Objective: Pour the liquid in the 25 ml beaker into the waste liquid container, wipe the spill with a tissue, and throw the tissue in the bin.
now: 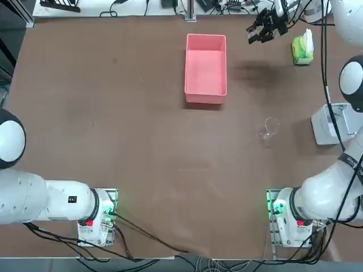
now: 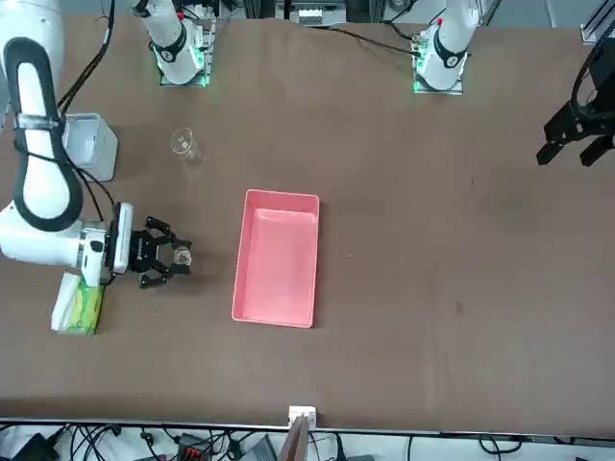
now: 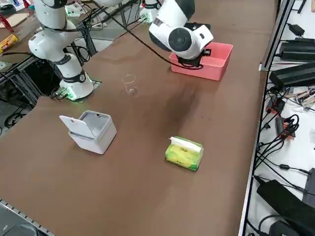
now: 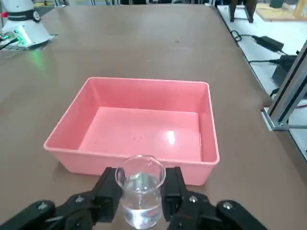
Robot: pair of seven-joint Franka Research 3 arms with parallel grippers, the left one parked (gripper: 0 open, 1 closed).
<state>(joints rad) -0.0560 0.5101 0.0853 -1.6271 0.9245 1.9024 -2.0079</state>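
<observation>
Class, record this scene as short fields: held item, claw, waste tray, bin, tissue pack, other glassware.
Held item: small beaker, upright, clear liquid inside
Right claw: closed on the beaker, near the tray
Waste tray: pink, on the table
Bin: pale box, lid open
Tissue pack: yellow-green, white tissue protruding
Other glassware: larger beaker, standing on table

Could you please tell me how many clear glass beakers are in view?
2: the small beaker is held between the right gripper's fingers, near the pink tray; the larger beaker stands on the table.
</observation>
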